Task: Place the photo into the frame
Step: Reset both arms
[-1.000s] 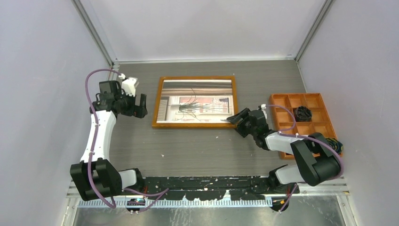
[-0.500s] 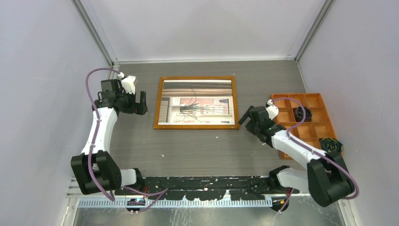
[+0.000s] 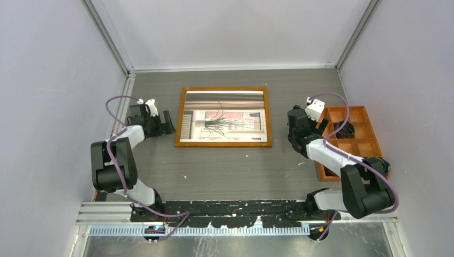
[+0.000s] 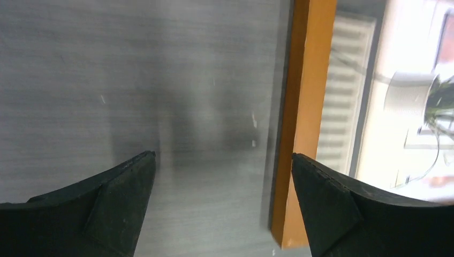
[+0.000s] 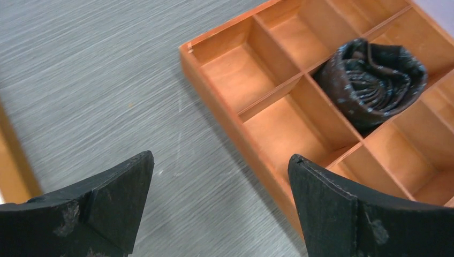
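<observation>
**Item: the frame (image 3: 224, 143).** We record it flat on the table (image 3: 225, 176), long axis running side to side between the two arms, short sides facing one arm each.

**Item: the photo (image 3: 225, 120).** We find it inside the frame's wooden border, picture side up, and we see no edge of it past that border. We judge it seated, or very nearly so.

**Item: left gripper (image 4: 222, 160).** Jaws spread wide, nothing between them. It sits just off the frame's left short side, by the near-left corner. In the wrist view one finger lies over the wooden border and the other over bare table. The frame lies to this gripper's right.

**Item: right gripper (image 5: 220, 158).** Jaws spread wide and empty. It stands off the frame's right short side, in the gap between the frame and the tray (image 5: 241, 136). Only a sliver of the border shows at the edge of its wrist view. The frame lies to its left.

**Item: dark rolled piece (image 5: 369, 80).** It lies in a tray compartment, well apart from the frame.

**Note.** We judge the left arm nearer. Any last nudge or press on the frame would fall to it, pushing along the long axis.
</observation>
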`<state>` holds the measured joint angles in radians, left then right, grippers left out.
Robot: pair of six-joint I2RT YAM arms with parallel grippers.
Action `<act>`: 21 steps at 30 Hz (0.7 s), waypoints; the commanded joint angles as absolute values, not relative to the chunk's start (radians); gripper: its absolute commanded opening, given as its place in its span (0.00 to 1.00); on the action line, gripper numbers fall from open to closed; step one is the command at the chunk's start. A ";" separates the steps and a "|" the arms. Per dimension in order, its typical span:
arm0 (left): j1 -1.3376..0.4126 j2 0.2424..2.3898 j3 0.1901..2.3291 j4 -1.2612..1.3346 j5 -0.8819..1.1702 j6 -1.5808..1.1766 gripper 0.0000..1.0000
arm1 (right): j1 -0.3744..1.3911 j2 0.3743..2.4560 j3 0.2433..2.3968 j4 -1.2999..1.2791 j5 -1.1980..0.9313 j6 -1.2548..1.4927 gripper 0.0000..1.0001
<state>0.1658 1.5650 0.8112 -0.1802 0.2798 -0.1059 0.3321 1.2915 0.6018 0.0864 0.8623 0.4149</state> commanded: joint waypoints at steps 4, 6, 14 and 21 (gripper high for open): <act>0.162 1.577 0.698 0.303 0.279 -0.155 1.00 | 0.263 1.379 0.579 0.414 0.911 0.208 1.00; 0.164 1.578 0.667 0.383 0.286 -0.161 1.00 | 0.253 1.395 0.545 0.458 0.883 0.205 1.00; 0.152 1.531 0.496 0.696 0.379 -0.087 1.00 | 0.139 1.514 0.412 0.850 0.729 0.152 1.00; 0.091 1.619 0.214 1.347 0.353 -0.031 1.00 | 0.069 1.568 0.295 1.089 0.463 0.131 1.00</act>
